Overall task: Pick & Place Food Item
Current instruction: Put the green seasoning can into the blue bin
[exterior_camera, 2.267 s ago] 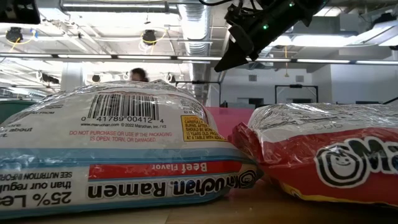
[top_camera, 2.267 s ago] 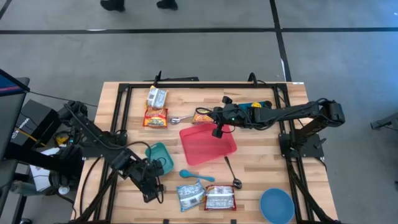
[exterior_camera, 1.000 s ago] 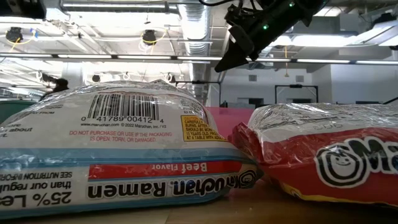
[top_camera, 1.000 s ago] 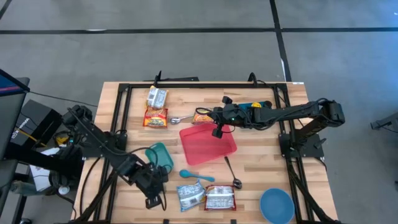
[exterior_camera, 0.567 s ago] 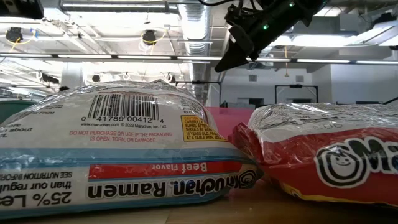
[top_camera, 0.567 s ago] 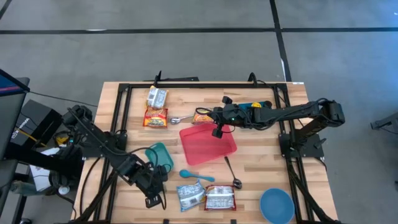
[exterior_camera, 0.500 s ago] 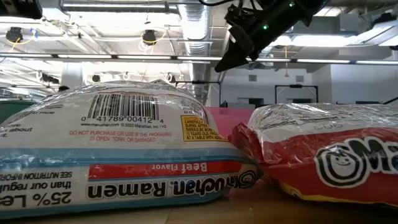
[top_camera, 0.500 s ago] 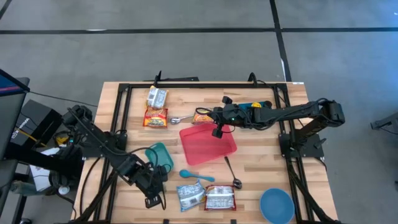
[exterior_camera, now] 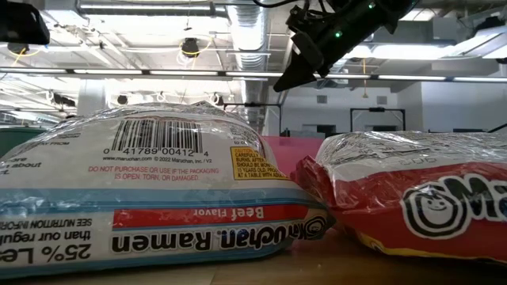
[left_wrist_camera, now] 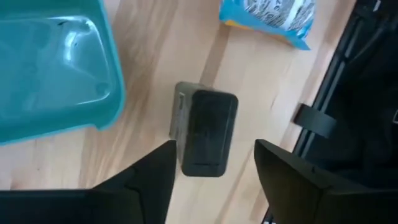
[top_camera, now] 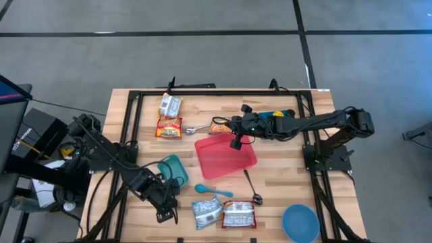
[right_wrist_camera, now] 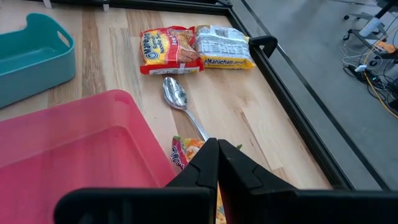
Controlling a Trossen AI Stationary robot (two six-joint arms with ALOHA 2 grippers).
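Several ramen packs lie flat on the table: two at the far left [top_camera: 169, 116], an orange one [top_camera: 219, 125] beside the pink tray [top_camera: 226, 160], and a blue one [top_camera: 206, 212] and a red one [top_camera: 239, 214] at the near edge. My right gripper [top_camera: 235, 144] is shut and empty, up in the air [exterior_camera: 283, 81] over the tray's far edge, with the orange pack [right_wrist_camera: 185, 152] just beyond its fingertips. My left gripper [top_camera: 165, 208] is open and empty near the front left, above a small dark block [left_wrist_camera: 205, 134] on the table, between the teal container [left_wrist_camera: 50, 68] and the blue pack [left_wrist_camera: 273, 18].
A metal spoon [top_camera: 192, 128] lies by the far packs, another [top_camera: 253, 189] lies near the tray's near right corner, and a blue spoon [top_camera: 212, 191] lies by the teal container [top_camera: 174, 169]. A blue bowl [top_camera: 300, 223] stands at the near right. Black frame rails [top_camera: 131, 128] border the table.
My left arm has come down a little at the front left, its gripper staying open. My right arm has kept still, and no object has moved.
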